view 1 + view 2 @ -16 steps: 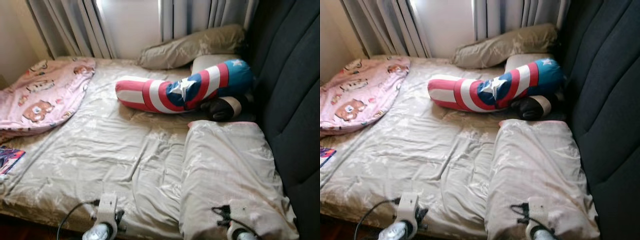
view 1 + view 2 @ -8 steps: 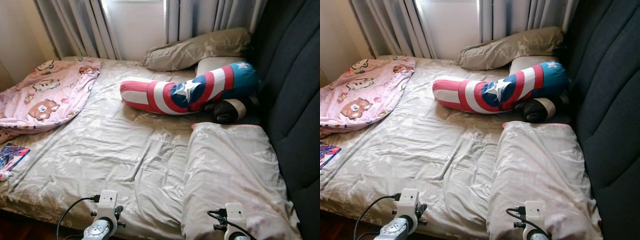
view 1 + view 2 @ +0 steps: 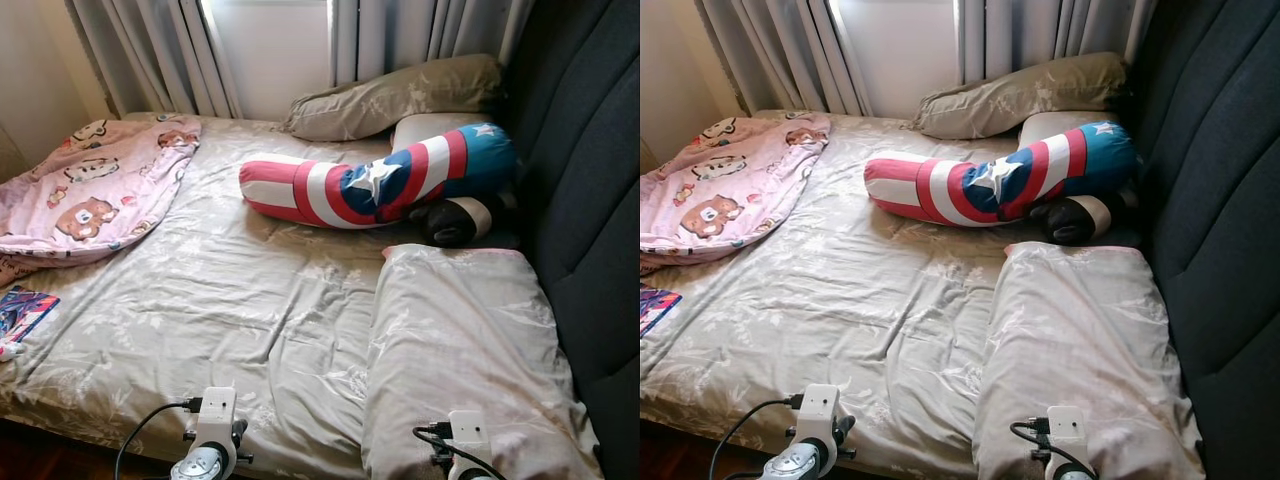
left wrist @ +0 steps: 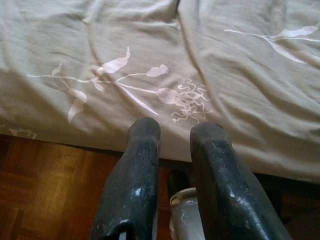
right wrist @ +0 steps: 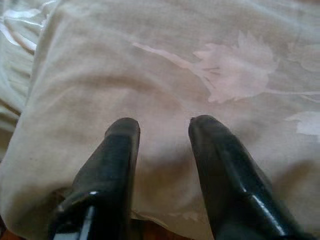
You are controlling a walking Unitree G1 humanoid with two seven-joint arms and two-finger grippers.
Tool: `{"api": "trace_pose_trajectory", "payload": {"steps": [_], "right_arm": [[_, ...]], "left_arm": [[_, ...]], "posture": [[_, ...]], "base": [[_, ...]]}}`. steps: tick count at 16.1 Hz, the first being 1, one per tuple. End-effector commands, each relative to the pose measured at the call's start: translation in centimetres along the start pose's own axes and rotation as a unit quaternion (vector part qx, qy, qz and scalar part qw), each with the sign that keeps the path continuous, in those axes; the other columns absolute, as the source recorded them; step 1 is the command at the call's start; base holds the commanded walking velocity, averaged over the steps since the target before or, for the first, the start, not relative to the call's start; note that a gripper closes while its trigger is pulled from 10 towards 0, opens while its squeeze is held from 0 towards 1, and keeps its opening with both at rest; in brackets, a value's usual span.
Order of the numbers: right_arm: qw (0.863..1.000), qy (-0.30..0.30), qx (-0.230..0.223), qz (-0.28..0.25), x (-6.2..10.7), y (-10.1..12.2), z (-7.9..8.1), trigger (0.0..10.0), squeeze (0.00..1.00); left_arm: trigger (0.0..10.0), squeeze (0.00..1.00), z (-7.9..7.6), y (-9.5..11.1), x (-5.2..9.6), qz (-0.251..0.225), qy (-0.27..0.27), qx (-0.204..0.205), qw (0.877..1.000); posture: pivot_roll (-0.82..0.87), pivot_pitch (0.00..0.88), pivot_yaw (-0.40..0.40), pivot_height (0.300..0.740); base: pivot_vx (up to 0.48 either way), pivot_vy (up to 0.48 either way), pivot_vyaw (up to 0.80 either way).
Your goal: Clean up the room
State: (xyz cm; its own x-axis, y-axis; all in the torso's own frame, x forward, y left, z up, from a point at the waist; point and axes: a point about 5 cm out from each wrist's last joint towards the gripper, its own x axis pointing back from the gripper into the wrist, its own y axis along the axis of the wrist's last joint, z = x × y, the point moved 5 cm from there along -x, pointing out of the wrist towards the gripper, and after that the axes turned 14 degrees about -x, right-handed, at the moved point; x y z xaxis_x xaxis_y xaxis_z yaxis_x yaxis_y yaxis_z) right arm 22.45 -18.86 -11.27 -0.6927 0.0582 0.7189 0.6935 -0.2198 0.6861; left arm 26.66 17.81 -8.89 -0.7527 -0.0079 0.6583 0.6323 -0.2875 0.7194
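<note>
Your right gripper (image 5: 162, 125): parted, empty, over near pillow (image 3: 465, 330). Left gripper (image 4: 175, 132): narrowly parted, at bed (image 3: 230, 300) edge. Risk: you pinch pillowcase only, and the pillow sags free.

Bed sheet (image 3: 230, 300) spans mattress. Blanket (image 3: 85, 190) heaped on far left part. Bolster pillow (image 3: 375, 182) lies across sheet's far middle, right end resting on pillow (image 3: 425, 128). Another pillow (image 3: 395, 95) behind it, below curtains (image 3: 150, 50). Near pillow (image 3: 460, 340) on right, beside headboard (image 3: 585, 200). Dark rounded object (image 3: 455, 220), possibly plush toy, between bolster and near pillow. Book (image 3: 22, 312) at left edge. Wooden floor (image 4: 45, 190) before bed.
</note>
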Motion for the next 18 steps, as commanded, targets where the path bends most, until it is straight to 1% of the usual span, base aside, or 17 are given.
{"api": "trace_pose_trajectory", "payload": {"steps": [1,2,3,4,5,6,8,9,11,18], "right_arm": [[1.000,-0.005,-0.001,0.006,0.1,-0.4,-0.3,10.0,1.00],[1.000,-0.007,-0.001,0.006,0.1,-0.3,-0.4,10.0,1.00],[1.000,-0.014,0.004,0.004,0.1,-0.2,-0.8,10.0,0.86],[1.000,-0.028,0.009,-0.001,0.1,-0.1,-1.2,10.0,0.00],[0.999,-0.043,0.002,-0.005,0.2,0.0,-1.7,10.0,0.00],[0.999,-0.043,0.002,-0.003,0.2,0.0,-1.7,10.0,0.00],[0.999,-0.034,0.001,0.004,0.1,-0.4,-0.9,10.0,0.00],[1.000,-0.028,-0.002,0.007,0.1,-0.6,-0.6,10.0,0.00],[1.000,-0.024,0.000,0.013,0.1,-0.8,-0.4,10.0,0.00],[0.999,-0.027,0.004,0.027,0.4,-1.8,-0.6,10.0,0.00]], "left_arm": [[10.0,0.00,-0.1,-0.4,0.1,0.008,-0.002,-0.001,1.000],[10.0,0.00,-0.2,-0.3,0.1,0.006,-0.003,0.000,1.000],[10.0,0.00,-0.3,-0.2,0.0,0.004,-0.004,-0.001,1.000],[10.0,0.00,-0.3,-0.1,0.0,0.004,-0.004,-0.003,1.000],[10.0,0.00,-0.3,-0.1,0.0,0.004,-0.004,-0.003,1.000],[10.0,0.00,-0.3,-0.2,0.0,0.004,-0.004,-0.002,1.000],[10.0,0.00,-0.2,-0.3,0.0,0.007,-0.005,0.000,1.000],[10.0,0.00,-0.1,-0.3,0.0,0.008,-0.002,0.003,1.000],[10.0,0.00,-0.1,-0.4,0.0,0.008,-0.001,0.004,1.000],[10.0,0.00,-0.2,-0.8,0.1,0.014,-0.005,-0.005,1.000]], "posture": [[-0.05,0.034,0.016,0.697],[-0.05,0.033,0.016,0.697],[-0.06,0.033,0.017,0.697],[-0.06,0.033,0.017,0.697],[-0.06,0.031,0.015,0.697],[-0.06,0.031,0.017,0.697],[-0.05,0.031,0.020,0.697],[-0.04,0.032,0.016,0.697],[-0.04,0.031,0.015,0.697],[-0.05,0.022,0.025,0.697]], "base": [[0.000,0.000,0.00],[0.000,0.000,0.00],[0.000,0.000,0.00],[0.000,0.000,0.00],[0.000,0.000,0.00],[0.000,0.000,0.00],[0.000,0.000,0.00],[0.000,0.277,0.00],[0.000,0.343,0.00],[0.000,0.356,0.00]]}}
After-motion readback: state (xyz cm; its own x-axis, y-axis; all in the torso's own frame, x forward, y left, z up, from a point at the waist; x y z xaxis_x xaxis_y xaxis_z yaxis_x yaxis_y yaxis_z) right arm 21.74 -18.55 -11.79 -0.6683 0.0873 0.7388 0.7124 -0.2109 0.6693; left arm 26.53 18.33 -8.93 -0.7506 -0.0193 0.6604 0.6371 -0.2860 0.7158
